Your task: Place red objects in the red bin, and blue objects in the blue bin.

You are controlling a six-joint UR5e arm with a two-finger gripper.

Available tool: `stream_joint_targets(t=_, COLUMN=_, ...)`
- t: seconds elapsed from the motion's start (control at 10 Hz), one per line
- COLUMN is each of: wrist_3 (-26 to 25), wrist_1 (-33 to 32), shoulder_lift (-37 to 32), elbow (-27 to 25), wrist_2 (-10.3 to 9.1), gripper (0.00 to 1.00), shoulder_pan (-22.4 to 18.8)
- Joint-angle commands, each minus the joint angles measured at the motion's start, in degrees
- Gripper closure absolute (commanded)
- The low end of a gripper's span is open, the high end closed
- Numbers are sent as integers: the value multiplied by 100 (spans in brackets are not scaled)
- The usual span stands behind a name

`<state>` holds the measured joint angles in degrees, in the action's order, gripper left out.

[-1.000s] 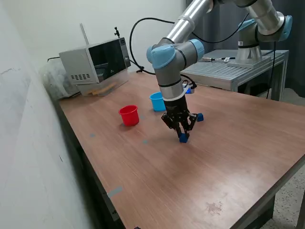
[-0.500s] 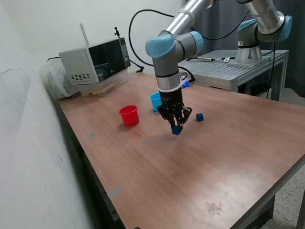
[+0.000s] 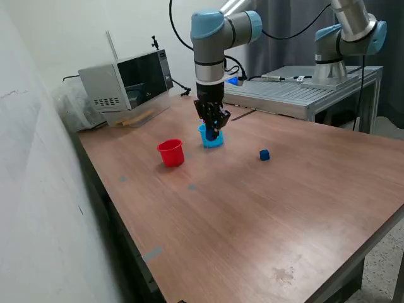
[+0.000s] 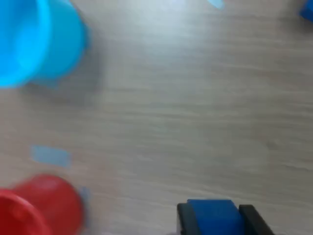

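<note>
The end effector [image 3: 213, 131] is clamped on a dark blue cube [image 4: 215, 217], which sits squeezed between its two black fingers [image 4: 186, 219] in the wrist view. It hangs raised off the wooden surface [image 3: 265, 208], in front of the light blue cup [image 3: 213, 141]; in the exterior view the fingers overlap that cup's rim, but they do not touch it. The red cup [image 3: 171, 152] stands upright near the end effector, on the exterior view's left of the blue cup and apart from it. A second dark blue cube [image 3: 264, 154] lies on the surface, off to the exterior view's right of the end effector and well apart. Farther back stands a microwave oven [image 3: 126, 79].
</note>
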<state>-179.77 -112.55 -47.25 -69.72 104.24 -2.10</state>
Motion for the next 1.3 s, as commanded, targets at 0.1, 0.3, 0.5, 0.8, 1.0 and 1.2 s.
stream_joint_targets(t=0.1, wrist_3=-401, wrist_1=145, shoulder_lift=-547, elbow=-629, wrist_2=315, gripper=100, shoulder_pan=551)
stream_joint_targets(t=0.3, wrist_3=-401, wrist_1=172, shoulder_lift=-750, elbow=-954, wrist_2=334, gripper=100, shoulder_pan=1139)
stream_joint_targets(t=0.5, wrist_3=-393, wrist_1=355, shoulder_lift=-795, elbow=-1139, wrist_2=343, gripper=100, shoulder_pan=1387)
stream_joint_targets(t=0.8, wrist_3=-349, wrist_1=523, shoulder_lift=-821, elbow=-1315, wrist_2=291, gripper=100, shoulder_pan=1528)
stream_joint_targets(t=1.0, wrist_3=-331, wrist_1=497, shoulder_lift=-830, elbow=-1360, wrist_2=246, gripper=100, shoulder_pan=1458)
stream_joint_targets(t=1.2, wrist_3=-322, wrist_1=488, shoulder_lift=-830, elbow=-1351, wrist_2=237, gripper=0, shoulder_pan=1449)
